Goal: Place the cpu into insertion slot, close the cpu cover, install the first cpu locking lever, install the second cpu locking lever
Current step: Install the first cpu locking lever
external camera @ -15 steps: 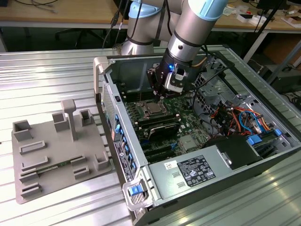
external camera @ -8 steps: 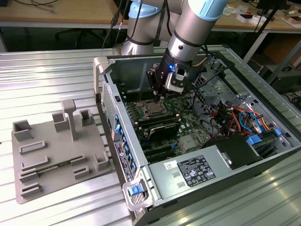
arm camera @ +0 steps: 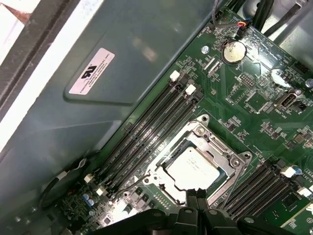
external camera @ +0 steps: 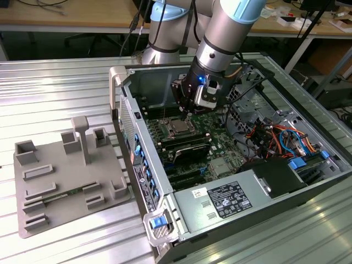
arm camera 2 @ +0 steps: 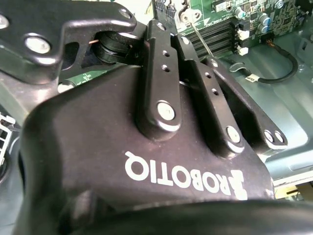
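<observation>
Pincer (arm camera: 197, 195) closed | cpu (arm camera: 193, 169) flat, top up (square) | cpu cover (arm camera: 222, 152) down around it

A ribbed metal worktop (external camera: 55, 88) is seen in the exterior view. An open computer case (external camera: 144, 181) is laid on its side across the middle, reaching toward the edge at the exterior view's right. A grey fixture plate (external camera: 66, 181) with raised blocks and a post is set just beside it, toward the near corner at the exterior view's left. The robot arm's base (external camera: 162, 52) is placed at the far edge.
</observation>
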